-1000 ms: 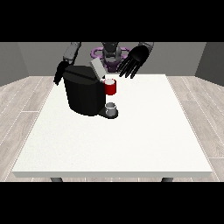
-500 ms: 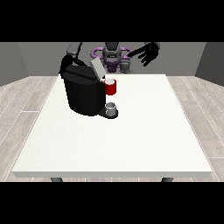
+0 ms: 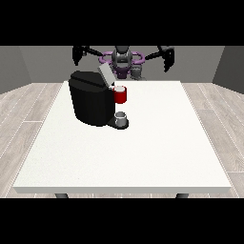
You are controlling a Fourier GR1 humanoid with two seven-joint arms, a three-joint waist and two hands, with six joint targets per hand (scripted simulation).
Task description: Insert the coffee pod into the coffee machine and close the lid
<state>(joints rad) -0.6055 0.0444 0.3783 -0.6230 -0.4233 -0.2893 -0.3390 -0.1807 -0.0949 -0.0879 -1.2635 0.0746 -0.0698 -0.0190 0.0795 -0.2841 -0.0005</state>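
The black coffee machine (image 3: 93, 101) stands on the white table (image 3: 143, 152), left of the middle, with its grey lid (image 3: 105, 74) tilted up. A red thing at the machine (image 3: 120, 95) sits at its front, and a grey thing (image 3: 122, 117) rests on its base below. Another small grey thing (image 3: 137, 72) shows at the table's far edge by the robot's torso; I cannot tell if it is the pod. Both arms are spread wide at shoulder height. The hand at the view's left (image 3: 77, 54) and the hand at the view's right (image 3: 167, 58) hang with fingers down, holding nothing.
The robot's torso (image 3: 122, 59) stands behind the table's far edge. Grey walls and a wooden floor surround the table. White tabletop stretches to the right of the machine and in front of it.
Both hands have risen, and the one at the view's right has swung outward, away from the machine. The hand at the view's left has left the machine's side, and the lid still stands tilted up.
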